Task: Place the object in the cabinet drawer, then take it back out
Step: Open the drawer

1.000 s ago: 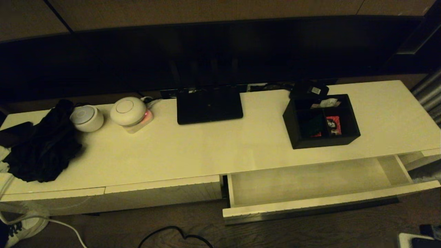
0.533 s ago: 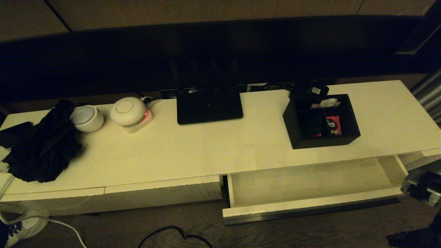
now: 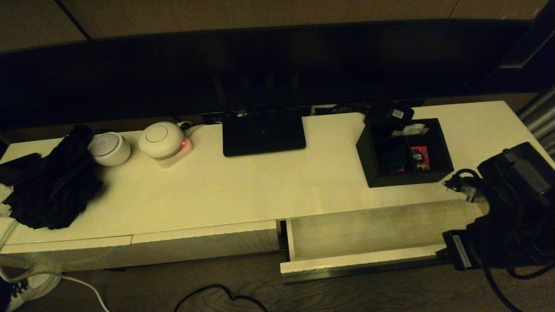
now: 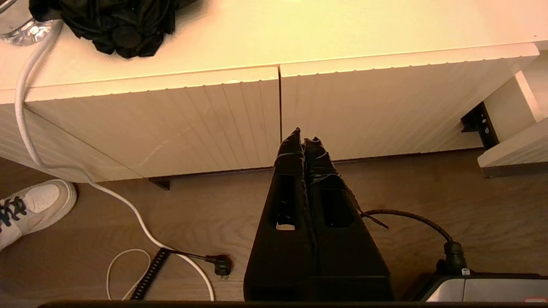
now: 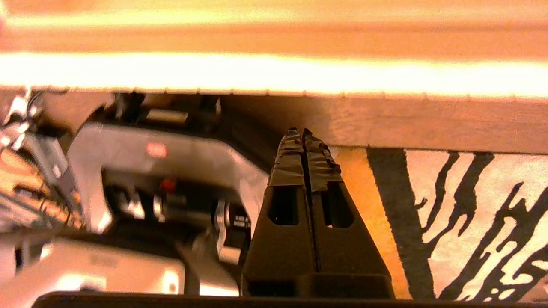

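Note:
The black square organiser box point(image 3: 405, 151), with red and white packets between its dividers, stands on the cabinet top at the right, behind the open drawer. The cream drawer point(image 3: 355, 262) is pulled out, and its pale interior holds nothing. My right arm point(image 3: 511, 208) hangs over the drawer's right end, right of the box and not touching it. In the right wrist view, the right gripper point(image 5: 302, 133) is shut on nothing, below a pale ribbed-edged panel point(image 5: 274, 72). The left gripper point(image 4: 303, 136) is shut on nothing, low in front of the closed ribbed panels point(image 4: 171, 124).
A flat black router point(image 3: 263, 132) and a small black device with a white label point(image 3: 390, 113) lie at the back. Two white round devices point(image 3: 161, 139) and a black cloth point(image 3: 54, 186) sit at the left. Cables point(image 3: 217, 294) and a white shoe point(image 4: 36, 201) are on the floor.
My right arm has moved further into the head view from the right and now covers the drawer's right end. The box and drawer have not moved.

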{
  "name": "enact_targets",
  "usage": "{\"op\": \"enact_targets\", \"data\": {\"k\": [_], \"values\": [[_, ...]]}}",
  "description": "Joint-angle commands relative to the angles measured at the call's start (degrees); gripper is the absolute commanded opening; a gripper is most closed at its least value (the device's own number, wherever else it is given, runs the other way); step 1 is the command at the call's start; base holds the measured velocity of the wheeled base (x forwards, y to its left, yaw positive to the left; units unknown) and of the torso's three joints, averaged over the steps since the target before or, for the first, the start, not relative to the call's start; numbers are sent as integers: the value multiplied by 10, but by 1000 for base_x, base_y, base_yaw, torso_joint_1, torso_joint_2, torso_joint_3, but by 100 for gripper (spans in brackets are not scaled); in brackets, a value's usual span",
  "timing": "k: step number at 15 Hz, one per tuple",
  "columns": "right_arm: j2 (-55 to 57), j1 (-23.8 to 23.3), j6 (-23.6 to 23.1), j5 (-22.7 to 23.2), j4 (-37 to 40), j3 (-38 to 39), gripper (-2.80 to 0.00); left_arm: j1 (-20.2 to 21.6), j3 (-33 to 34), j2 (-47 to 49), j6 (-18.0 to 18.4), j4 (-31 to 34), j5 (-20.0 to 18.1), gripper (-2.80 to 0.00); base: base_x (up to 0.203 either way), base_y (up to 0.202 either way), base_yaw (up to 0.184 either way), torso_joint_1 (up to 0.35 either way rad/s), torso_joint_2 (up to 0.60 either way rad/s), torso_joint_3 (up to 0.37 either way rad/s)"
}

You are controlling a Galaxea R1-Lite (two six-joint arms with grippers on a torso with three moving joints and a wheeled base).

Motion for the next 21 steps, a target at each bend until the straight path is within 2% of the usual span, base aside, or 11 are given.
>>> {"op": "enact_targets", "data": {"k": [1, 7, 13, 21], "values": [[66, 8, 6, -17, -21, -7, -280, 0, 2, 0, 0, 0, 0, -280, 0, 0, 0, 0, 0, 0], [113, 8, 7, -50, -103, -7, -280, 0, 2, 0, 0, 0, 0, -280, 0, 0, 0, 0, 0, 0], [96, 8, -2, -51, -105, -9, -280, 0, 2, 0, 0, 0, 0, -280, 0, 0, 0, 0, 0, 0], [135, 29, -3, -72, -99, 10, -280, 0, 2, 0, 0, 0, 0, -280, 0, 0, 0, 0, 0, 0]]}}
